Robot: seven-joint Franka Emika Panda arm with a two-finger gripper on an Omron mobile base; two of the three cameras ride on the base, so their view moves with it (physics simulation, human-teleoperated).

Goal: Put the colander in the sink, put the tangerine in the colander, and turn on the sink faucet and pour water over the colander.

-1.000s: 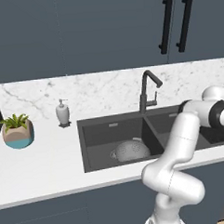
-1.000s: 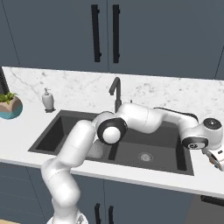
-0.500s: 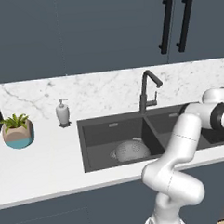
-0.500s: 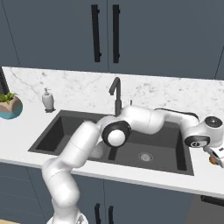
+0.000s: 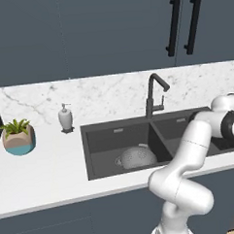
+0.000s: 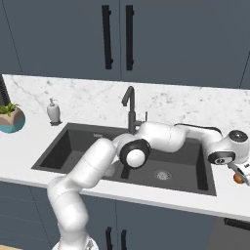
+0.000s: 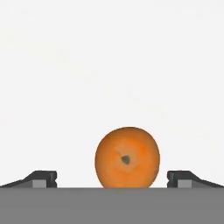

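The tangerine [image 7: 127, 158], small, round and orange, lies on the white counter between my two dark fingertips [image 7: 43, 178], and neither touches it. My gripper [image 7: 113, 179] is open around it. From the right base camera the gripper [image 6: 242, 172] hangs over the tangerine [image 6: 238, 178] at the far right, past the sink [image 6: 68, 146]. The grey perforated colander [image 5: 138, 156] sits in the left basin of the dark sink [image 5: 110, 141]. The tall dark faucet [image 5: 154, 95] [image 6: 130, 110] stands behind the divider with no water showing.
A white soap dispenser [image 5: 65, 117] [image 6: 53, 111] and a potted plant [image 5: 18, 136] [image 6: 10, 117] stand on the marble counter left of the sink. My arm stretches across the right basin. Dark cabinets with black handles [image 6: 117, 36] hang above.
The hand has shifted slightly further right and down over the tangerine. The jaws stay wide apart and the colander has not moved.
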